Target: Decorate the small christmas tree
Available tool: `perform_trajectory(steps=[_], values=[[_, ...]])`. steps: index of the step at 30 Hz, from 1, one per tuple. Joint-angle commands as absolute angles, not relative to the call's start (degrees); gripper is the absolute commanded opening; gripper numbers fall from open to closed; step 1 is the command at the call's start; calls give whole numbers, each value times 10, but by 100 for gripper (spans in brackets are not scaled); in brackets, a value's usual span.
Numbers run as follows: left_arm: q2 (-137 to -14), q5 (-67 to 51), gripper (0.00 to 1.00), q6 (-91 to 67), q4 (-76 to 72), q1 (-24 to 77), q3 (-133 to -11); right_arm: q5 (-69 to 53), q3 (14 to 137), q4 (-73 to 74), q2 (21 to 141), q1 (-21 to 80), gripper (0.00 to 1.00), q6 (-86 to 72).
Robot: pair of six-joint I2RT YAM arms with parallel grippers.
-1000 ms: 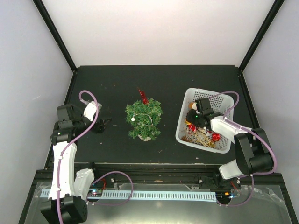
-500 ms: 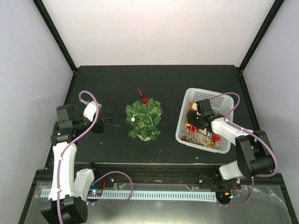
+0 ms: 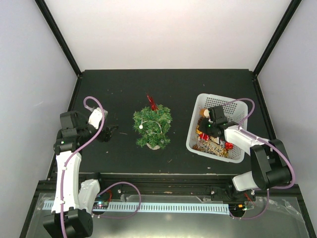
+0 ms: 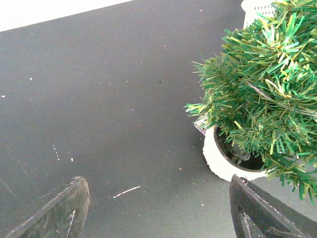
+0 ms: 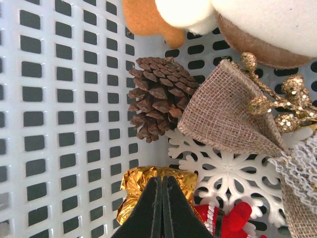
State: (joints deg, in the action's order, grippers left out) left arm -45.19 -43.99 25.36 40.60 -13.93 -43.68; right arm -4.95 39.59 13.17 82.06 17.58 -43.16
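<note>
The small christmas tree (image 3: 152,126) stands mid-table with a red ornament (image 3: 151,102) at its far side and a white bead (image 3: 140,126) on its left. In the left wrist view its green branches (image 4: 262,99) and white base (image 4: 218,158) sit at the right. My left gripper (image 3: 110,131) is open and empty, left of the tree, with its fingers wide apart (image 4: 158,213). My right gripper (image 3: 205,130) is inside the white mesh basket (image 3: 218,96). Its fingers are pressed together (image 5: 162,181) right over a gold foil ornament (image 5: 136,186); I see nothing between them.
The basket (image 5: 59,99) also holds a pine cone (image 5: 156,96), a burlap bow (image 5: 228,114), a white snowflake (image 5: 228,168), a red figure (image 5: 233,220) and a plush toy (image 5: 267,29). Black frame posts rise at the table's back corners.
My right gripper has closed inside the basket. The left arm and the tree have not moved.
</note>
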Motion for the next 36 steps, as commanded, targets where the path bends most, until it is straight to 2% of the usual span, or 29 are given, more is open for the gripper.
perform_trajectory(steps=[1, 12, 22, 29, 32, 36], values=[[-443, -454, 78, 261, 401, -146, -436, -30, 393, 154, 794, 174, 1, -423], [-446, -458, 78, 261, 399, -145, -434, 6, 437, 252, 662, 174, 1, -381], [-449, -465, 78, 262, 394, -145, -430, -42, 440, 264, 521, 190, 1, -299], [-446, -464, 78, 259, 389, -145, -427, -68, 477, 277, 497, 273, 1, -278], [-443, -462, 78, 257, 387, -145, -425, -18, 516, 290, 502, 364, 1, -260], [-441, -460, 78, 257, 386, -145, -425, -15, 554, 291, 518, 426, 1, -260]])
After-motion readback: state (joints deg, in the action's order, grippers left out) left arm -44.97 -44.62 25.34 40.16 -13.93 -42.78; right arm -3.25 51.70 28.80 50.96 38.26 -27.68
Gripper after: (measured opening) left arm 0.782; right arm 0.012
